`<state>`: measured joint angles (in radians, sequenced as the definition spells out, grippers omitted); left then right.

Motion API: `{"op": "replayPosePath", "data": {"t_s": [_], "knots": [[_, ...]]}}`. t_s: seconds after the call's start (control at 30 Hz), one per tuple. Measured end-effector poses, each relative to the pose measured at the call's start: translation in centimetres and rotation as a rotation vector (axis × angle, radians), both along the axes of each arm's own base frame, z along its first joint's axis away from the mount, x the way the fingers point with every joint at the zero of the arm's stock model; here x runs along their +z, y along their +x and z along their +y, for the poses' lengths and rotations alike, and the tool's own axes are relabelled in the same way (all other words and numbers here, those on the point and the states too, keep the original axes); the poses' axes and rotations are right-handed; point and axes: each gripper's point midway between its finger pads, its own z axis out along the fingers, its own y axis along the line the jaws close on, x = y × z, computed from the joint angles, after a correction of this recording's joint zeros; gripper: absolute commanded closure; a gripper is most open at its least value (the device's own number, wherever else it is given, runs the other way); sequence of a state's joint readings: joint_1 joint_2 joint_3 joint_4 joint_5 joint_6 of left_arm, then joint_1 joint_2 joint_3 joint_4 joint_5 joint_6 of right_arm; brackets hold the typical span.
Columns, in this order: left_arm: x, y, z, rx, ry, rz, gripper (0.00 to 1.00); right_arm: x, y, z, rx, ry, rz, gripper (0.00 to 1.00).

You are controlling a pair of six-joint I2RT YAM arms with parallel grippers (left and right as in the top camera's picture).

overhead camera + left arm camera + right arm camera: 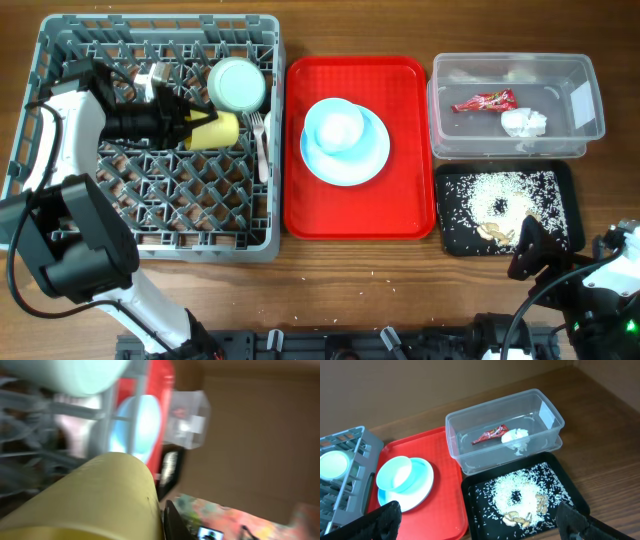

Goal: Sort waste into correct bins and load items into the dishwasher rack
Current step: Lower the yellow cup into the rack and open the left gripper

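The large square grey plastic dishwasher rack (160,22) lies all around and under the left gripper (192,129). Its jaws look clamped on the small yellow plastic cup (214,130), which lies on its side over the pegs, pointing out ahead of the jaws. The round pale green bowl (237,84) sits just beyond the jaws and to one side, very near the cup. The white plastic fork (259,140) lies just past the cup's far end.

To seat the cup well, I would lower it between pegs, clear of bowl and fork, and open only once it rests steady.

The right gripper (480,522) hangs with its jaws wide apart, holding nothing.
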<state>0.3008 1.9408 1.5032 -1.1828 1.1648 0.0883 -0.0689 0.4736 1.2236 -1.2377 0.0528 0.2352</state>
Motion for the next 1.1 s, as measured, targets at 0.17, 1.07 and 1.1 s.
{"op": "replayPosePath", "data": {"t_s": [0.17,1.07,1.1], "knots": [[3.9,0.5,-1.4,0.001,-0.219,-0.078,0.93,0.0,0.0,0.0,0.0,0.0,0.0,0.0],[-7.0,-1.6,0.2,-0.103,0.32,0.153,0.0,0.0,0.0,0.0,0.0,0.0,0.0,0.0],[-7.0,-1.8,0.5,-0.096,0.33,0.161,0.0,0.0,0.0,0.0,0.0,0.0,0.0,0.0]]}}
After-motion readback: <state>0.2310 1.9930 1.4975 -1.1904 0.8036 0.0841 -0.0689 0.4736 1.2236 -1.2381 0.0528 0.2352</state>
